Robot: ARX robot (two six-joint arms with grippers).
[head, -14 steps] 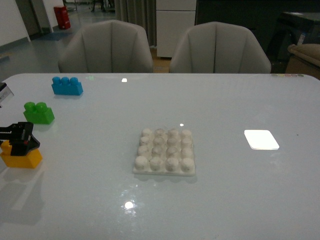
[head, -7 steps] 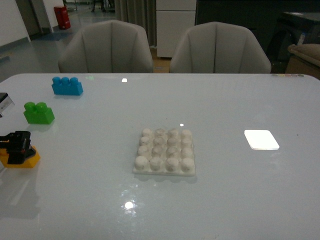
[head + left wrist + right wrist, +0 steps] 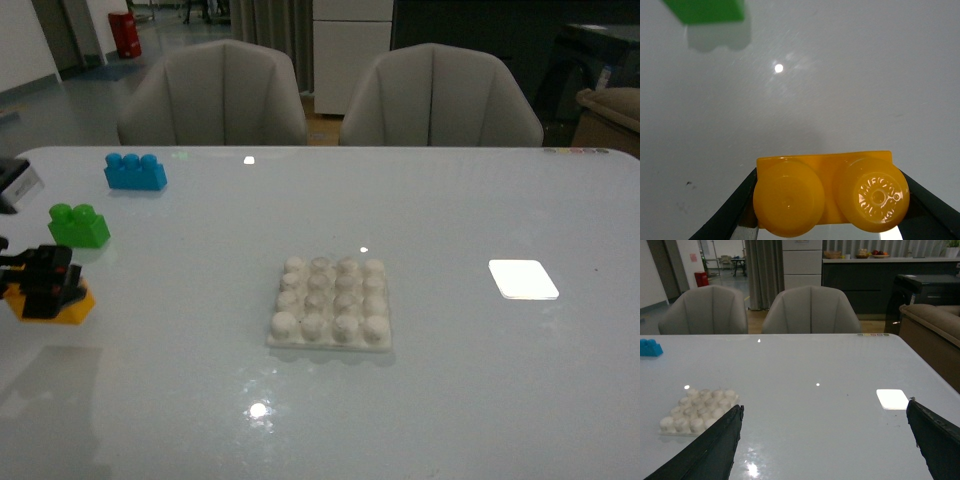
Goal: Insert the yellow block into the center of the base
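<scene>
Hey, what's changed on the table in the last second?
The left tool dropped onto the yellow block, now gripping its sides, and the block shifted slightly toward the base. The green brick, blue brick and base stayed put.

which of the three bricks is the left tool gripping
The yellow block, pinched between the left tool's fingers. The green brick and the blue brick sit free on the table beyond it.

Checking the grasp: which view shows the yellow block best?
Left wrist: the yellow block close up, both studs clear, fingers at both ends. Front: small, partly behind the left gripper. Right wrist: absent.
</scene>
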